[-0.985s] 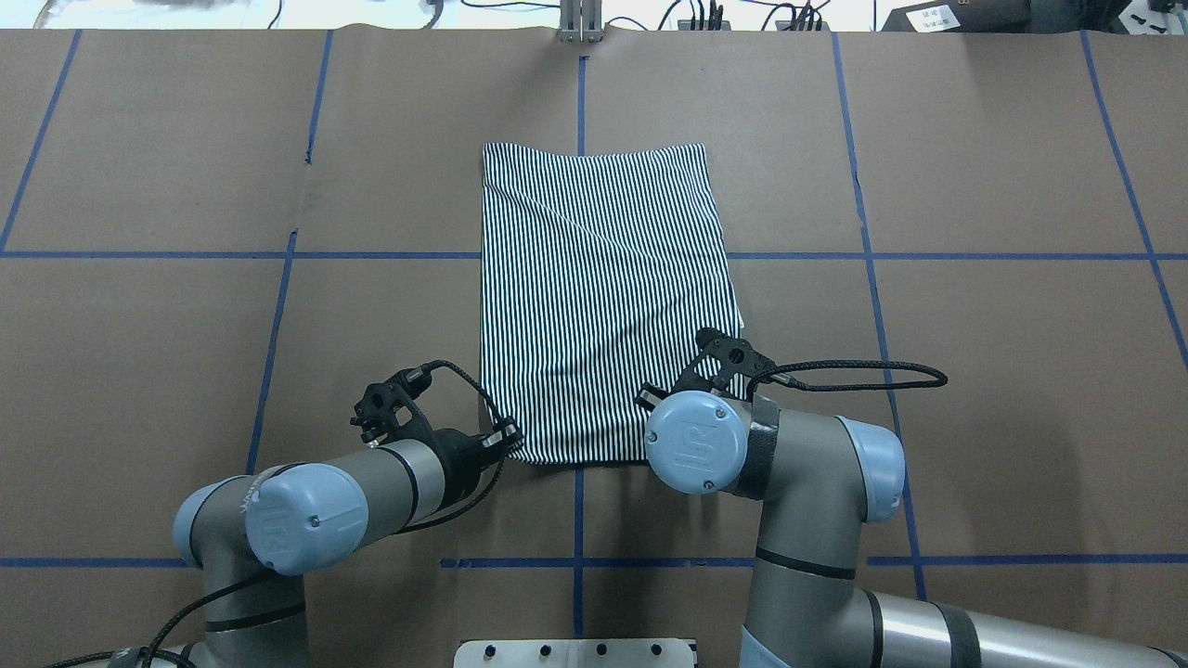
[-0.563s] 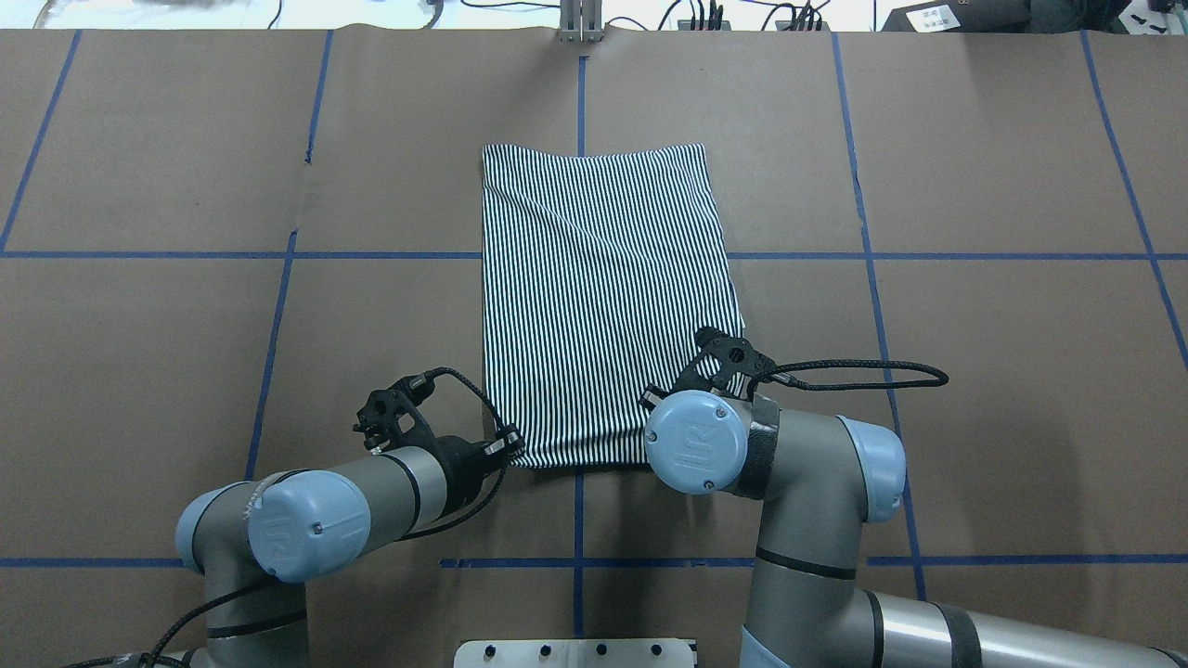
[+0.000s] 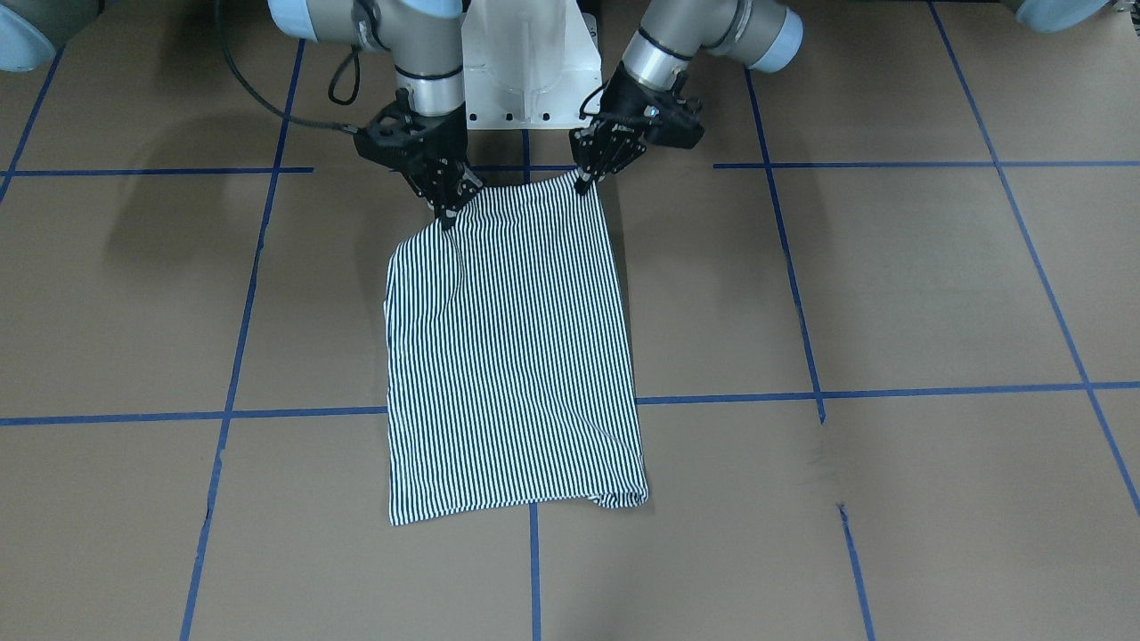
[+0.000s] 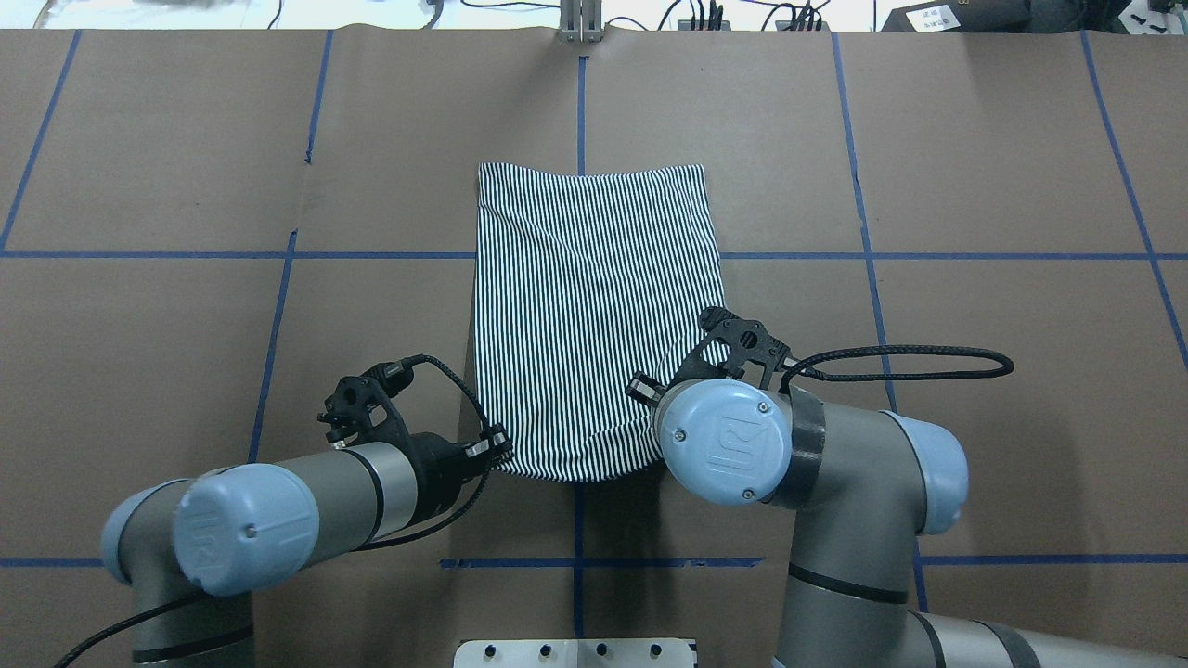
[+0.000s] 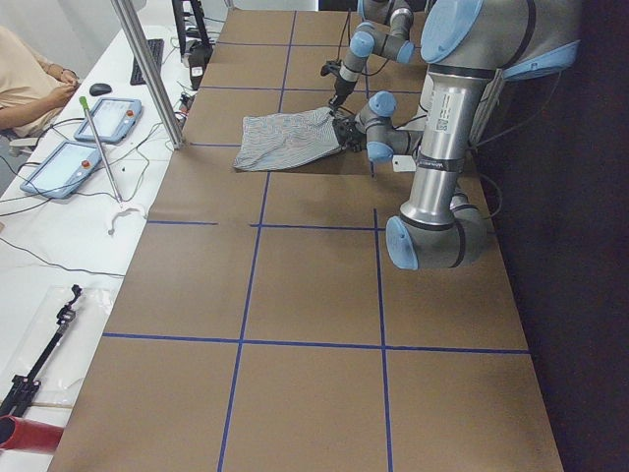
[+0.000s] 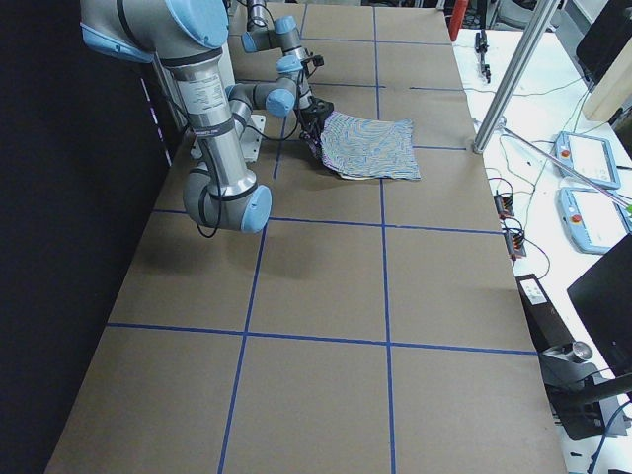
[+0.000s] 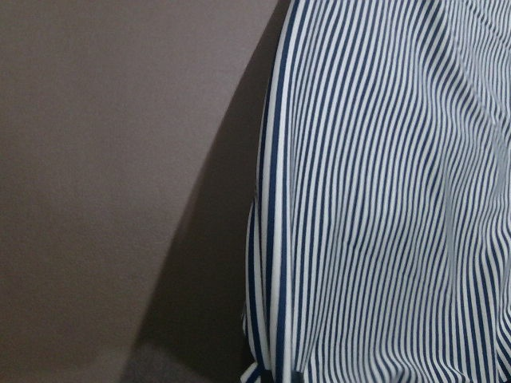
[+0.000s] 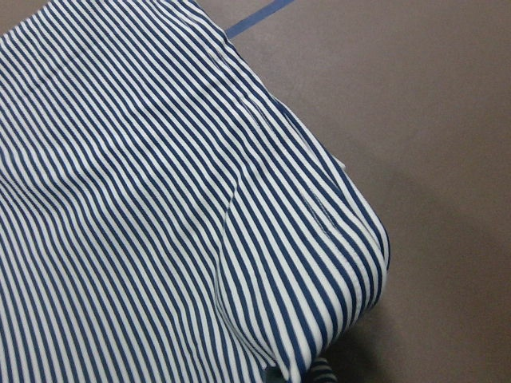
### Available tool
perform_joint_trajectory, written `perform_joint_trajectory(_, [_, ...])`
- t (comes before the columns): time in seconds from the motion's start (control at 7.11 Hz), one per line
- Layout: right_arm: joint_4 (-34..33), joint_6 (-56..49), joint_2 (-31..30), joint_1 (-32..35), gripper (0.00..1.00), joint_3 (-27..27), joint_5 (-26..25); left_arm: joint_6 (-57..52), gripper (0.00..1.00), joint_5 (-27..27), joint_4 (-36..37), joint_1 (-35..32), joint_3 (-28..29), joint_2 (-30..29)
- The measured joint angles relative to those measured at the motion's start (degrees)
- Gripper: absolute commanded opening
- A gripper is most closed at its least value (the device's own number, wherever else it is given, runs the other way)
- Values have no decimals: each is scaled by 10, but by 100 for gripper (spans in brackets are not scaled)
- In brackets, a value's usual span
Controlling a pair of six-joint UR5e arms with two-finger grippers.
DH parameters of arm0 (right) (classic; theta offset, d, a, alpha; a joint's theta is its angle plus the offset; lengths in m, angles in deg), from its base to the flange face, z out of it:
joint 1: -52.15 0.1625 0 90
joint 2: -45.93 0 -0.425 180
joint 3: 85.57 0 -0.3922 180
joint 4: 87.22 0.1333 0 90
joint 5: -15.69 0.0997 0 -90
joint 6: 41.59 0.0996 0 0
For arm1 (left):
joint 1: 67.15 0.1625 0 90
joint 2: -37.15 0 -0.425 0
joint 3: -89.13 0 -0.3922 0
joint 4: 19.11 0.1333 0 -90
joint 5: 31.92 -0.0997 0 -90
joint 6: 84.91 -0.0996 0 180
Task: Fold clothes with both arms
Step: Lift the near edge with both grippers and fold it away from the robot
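polo shirt (image 4: 594, 297): folded to a long striped panel, mid-bench on the centre tape line. Far hem lies flat; near edge is lifted and sags between my two grips.
left fingers (image 3: 583, 181): clamped together on the near corner on my left side, cloth pinched at the tips.
right fingers (image 3: 446, 210): clamped on the near corner on my right side; a crease runs down from the pinch.
bench (image 4: 1021, 445): brown paper, blue tape grid (image 4: 186, 254).
beyond: person (image 5: 25, 79) seated at a white side table.

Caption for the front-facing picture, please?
Black left gripper and right gripper pinch one edge of the navy-and-white striped shirt on the brown table.
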Motion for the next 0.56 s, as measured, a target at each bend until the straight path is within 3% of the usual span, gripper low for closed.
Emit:
perform_joint_trajectory(0.28, [-81,3,2,-12,0,-101,1,-2,0,29,168,2,-147,-5])
perform_joint_trajectory(0.42, [-101,4,3,-19,0,-119,-1,-2,0,38,220,4,-175,-13])
perform_joint_trajectory(0.56, [-104,3,7,-25,0,-107,-4,-6,0,40,241,2,-162,-22])
